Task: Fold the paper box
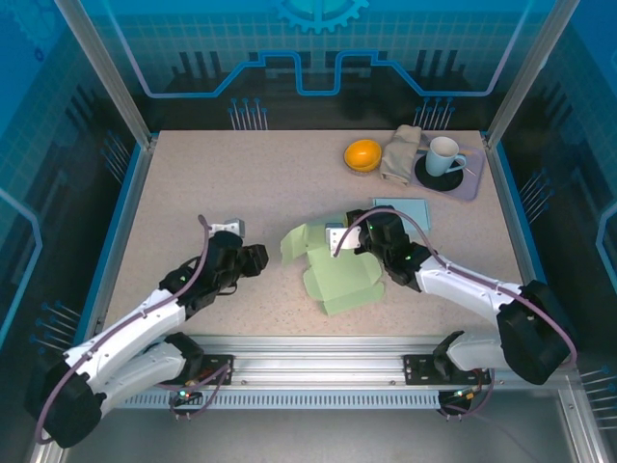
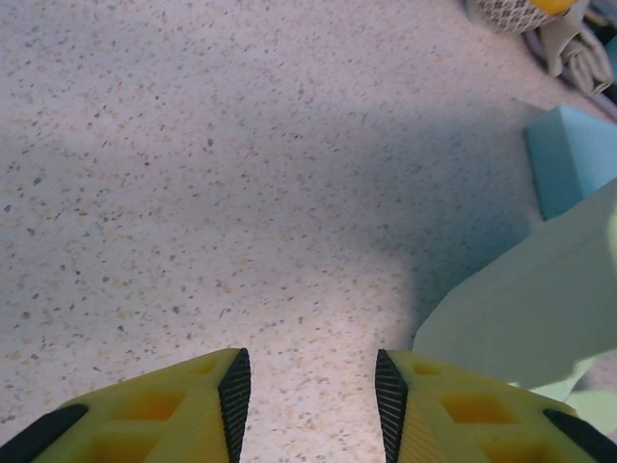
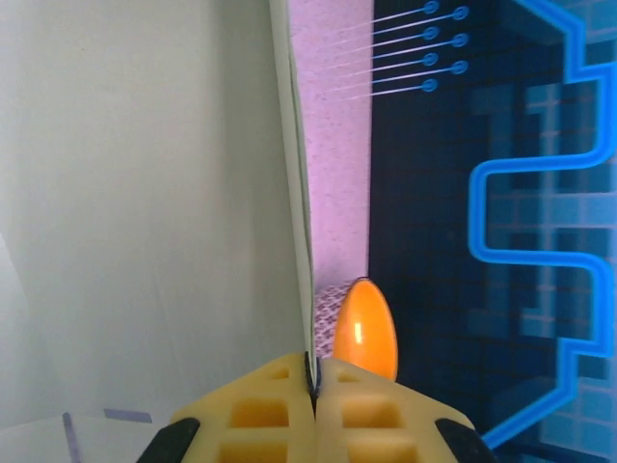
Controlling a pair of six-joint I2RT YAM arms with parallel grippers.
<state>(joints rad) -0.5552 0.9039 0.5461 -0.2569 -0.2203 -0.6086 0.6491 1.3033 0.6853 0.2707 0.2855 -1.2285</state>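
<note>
The paper box, a pale green card blank not yet folded up, lies near the middle of the table, between the two arms. The right gripper has its fingers pressed together on the edge of one panel, and that panel stands up off the tabletop. I'd say it is held that way to raise a wall along its crease while the rest lies flat. The left gripper is raised just beside the box's left flap, apart from it, fingers partly spread with nothing between them. To my eye it is placed to steady or push that flap, though that's a guess.

From overhead you get the layout: flaps splayed out, a teal block just behind the right gripper, and an orange bowl, a folded cloth and a mug at the far right corner. The pinch itself is too small to read there. The right wrist camera settles it, since the thin card edge runs straight into the seam between the yellow fingers, the broad panel face to its left. The left wrist camera adds bare speckled table between its fingers and the rounded flap off to the right, clear of the fingertip.
</note>
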